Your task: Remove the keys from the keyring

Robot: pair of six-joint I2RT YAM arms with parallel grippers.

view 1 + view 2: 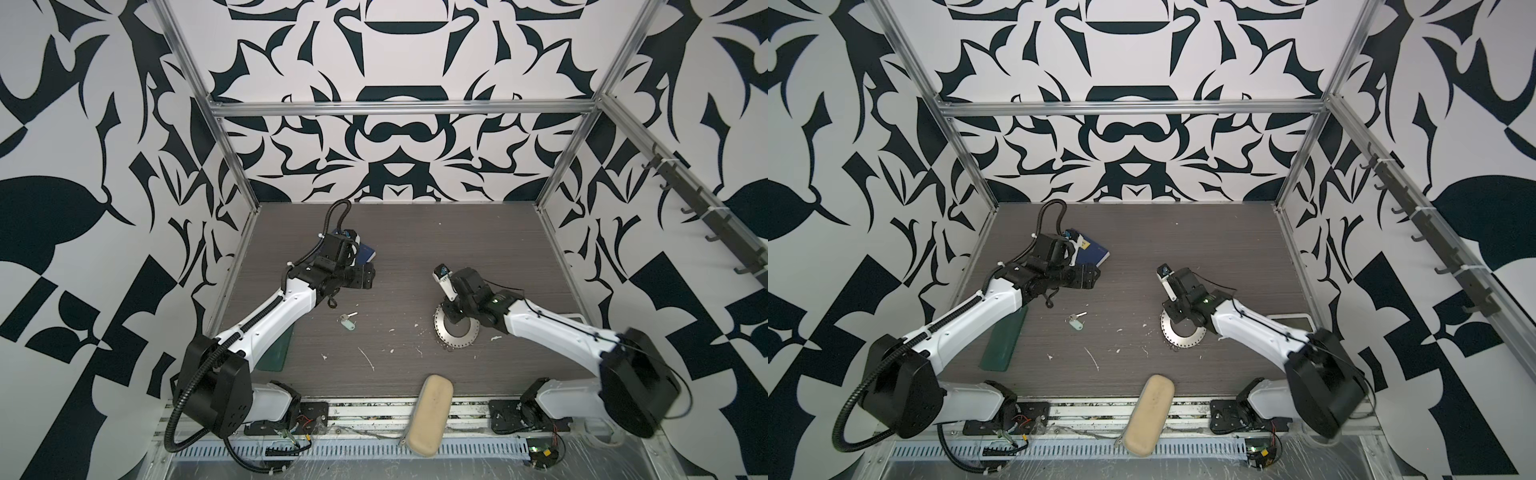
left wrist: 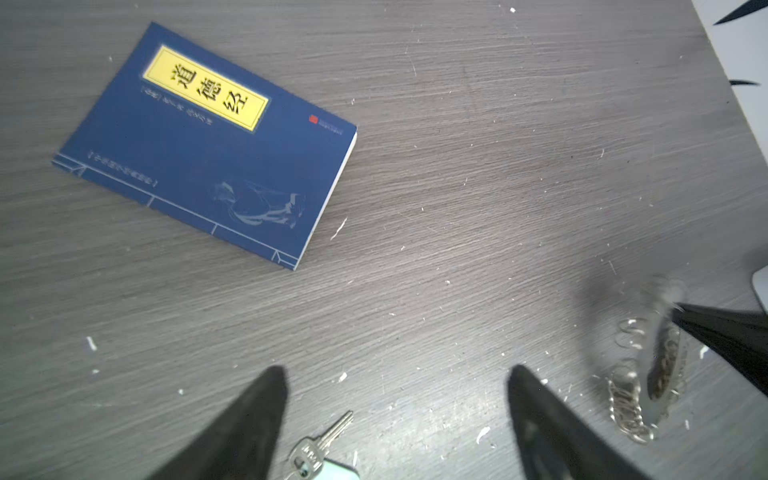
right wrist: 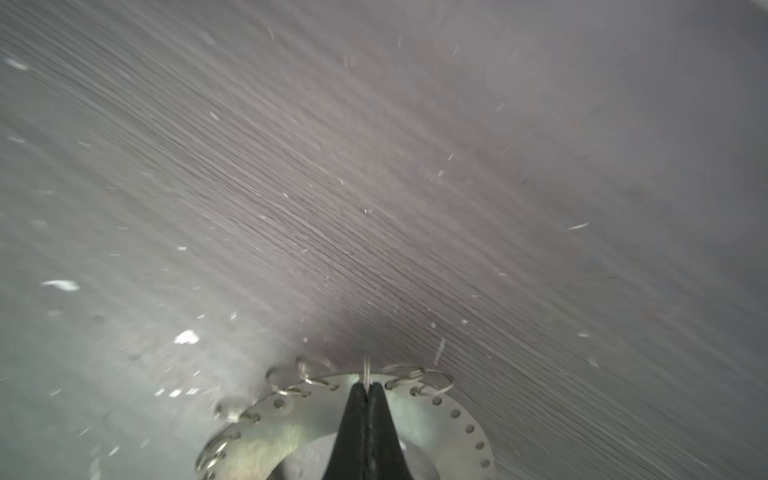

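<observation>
Keys (image 1: 347, 323) lie loose on open table (image 1: 415, 249) near empty, wide-open left tool (image 2: 397, 370); right tool (image 3: 365, 386) pinches keyring (image 3: 419, 415) rim.

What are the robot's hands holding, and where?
The right hand pinches the keyring by a wire split ring on its rim. The left hand is open and holds nothing.

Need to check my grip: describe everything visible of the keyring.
The keyring is a flat grey metal ring with a large centre hole, small holes round its rim and wire split rings through several. It hangs above the table right of centre, partly hidden under the right arm. The right tool pinches one split ring at its rim.
</observation>
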